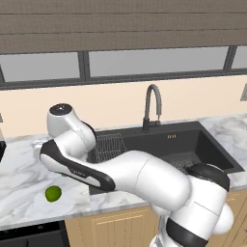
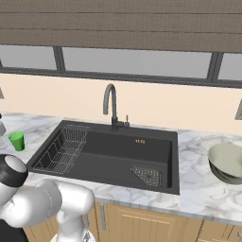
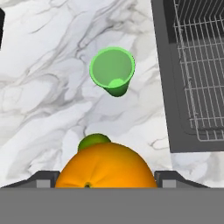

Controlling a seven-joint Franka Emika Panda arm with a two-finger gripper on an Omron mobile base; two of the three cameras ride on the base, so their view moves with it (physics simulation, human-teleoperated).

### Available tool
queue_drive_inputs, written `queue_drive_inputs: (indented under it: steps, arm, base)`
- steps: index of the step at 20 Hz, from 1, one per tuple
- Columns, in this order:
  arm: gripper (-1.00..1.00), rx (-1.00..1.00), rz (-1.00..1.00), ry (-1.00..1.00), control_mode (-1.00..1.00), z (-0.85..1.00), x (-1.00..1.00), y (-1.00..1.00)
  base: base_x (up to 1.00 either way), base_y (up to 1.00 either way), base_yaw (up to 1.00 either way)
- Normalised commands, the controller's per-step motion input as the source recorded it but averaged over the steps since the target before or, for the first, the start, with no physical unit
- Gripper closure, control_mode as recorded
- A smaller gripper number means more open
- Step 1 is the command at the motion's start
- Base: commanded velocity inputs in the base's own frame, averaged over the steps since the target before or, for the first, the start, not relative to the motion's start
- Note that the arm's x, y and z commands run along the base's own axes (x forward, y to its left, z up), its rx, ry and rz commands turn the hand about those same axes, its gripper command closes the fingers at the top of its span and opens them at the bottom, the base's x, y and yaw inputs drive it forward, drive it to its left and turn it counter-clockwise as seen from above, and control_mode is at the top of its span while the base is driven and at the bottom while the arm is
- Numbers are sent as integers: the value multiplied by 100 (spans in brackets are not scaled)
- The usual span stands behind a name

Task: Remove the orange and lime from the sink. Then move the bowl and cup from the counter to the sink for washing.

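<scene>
The gripper [image 3: 107, 186] holds the orange [image 3: 106, 166] between its two fingers, which stand wide apart against the fruit's sides, over the counter [image 3: 39, 100] on the near-left side of the sink [image 2: 118, 156]. In the hand view the lime [image 3: 93, 141] lies on the counter just beyond the orange, partly hidden behind it. The cup [image 3: 112, 71] stands upright farther back, near the sink's left rim. The left base view shows the lime [image 1: 53, 193] near the counter's front edge, with the arm stretched above it. The bowl [image 2: 228, 162] rests on the counter to the right of the sink, close to that side's outer edge. The basin looks empty of fruit, holding just a wire rack [image 2: 63, 148].

The step in hand looks to be setting the orange down, which would finish the fruit removal. To do it well, the robot should lower the orange until it nearly touches the marble, then spread the fingers slowly, since a round fruit released from height would roll. The landing spot deserves care: it should be apart from the lime so the two do not knock together, away from the front edge, and not in the path to the cup, which probably comes next. After release, a straight lift would avoid nudging the fruit.
</scene>
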Motion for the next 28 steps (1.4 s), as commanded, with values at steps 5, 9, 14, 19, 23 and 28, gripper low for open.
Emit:
queue_drive_inputs:
  steps: [5, 9, 14, 19, 23, 28]
  arm:
    - [100, 0, 0, 5, -100, -12, 12, 30]
    - [100, 0, 0, 1, -100, -10, 15, 21]
    - [100, 0, 0, 0, -100, -8, 13, 19]
    - [100, 0, 0, 0, -100, -7, 9, 25]
    - [100, 0, 0, 0, -100, -6, 9, 23]
    - [100, -2, 0, 0, -100, -6, 11, 14]
  base:
    - [0, 0, 0]
    - [0, 0, 0]
    - [0, 0, 0]
    - [0, 0, 0]
    - [0, 0, 0]
    - [0, 0, 0]
